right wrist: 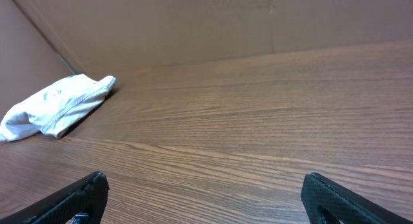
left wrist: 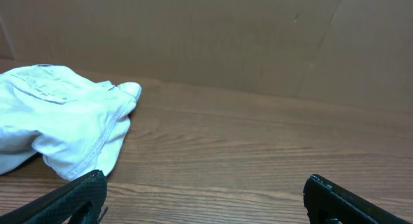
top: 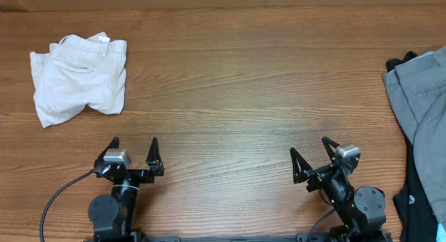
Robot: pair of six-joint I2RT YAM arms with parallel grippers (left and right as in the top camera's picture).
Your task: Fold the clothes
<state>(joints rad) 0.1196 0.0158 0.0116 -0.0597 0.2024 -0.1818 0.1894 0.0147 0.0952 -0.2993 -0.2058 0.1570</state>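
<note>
The grey shorts [top: 417, 88], the clothes, lie crumpled at the table's far right edge, partly cut off by the overhead view. Neither wrist view shows them. My left gripper [top: 134, 146] [left wrist: 205, 179] rests near the front edge at the left, open wide, with only bare wood between its fingers. My right gripper [top: 309, 147] [right wrist: 205, 177] sits near the front edge at the right, also open and empty. It is well to the left of the grey shorts and nearer the front edge.
Cream-white shorts [top: 80, 78] [left wrist: 58, 114] [right wrist: 55, 108] lie bunched at the back left of the wooden table [top: 230, 81]. A black garment [top: 411, 200] lies under and in front of the grey shorts at the right edge. A cardboard wall [left wrist: 213, 37] stands behind the table.
</note>
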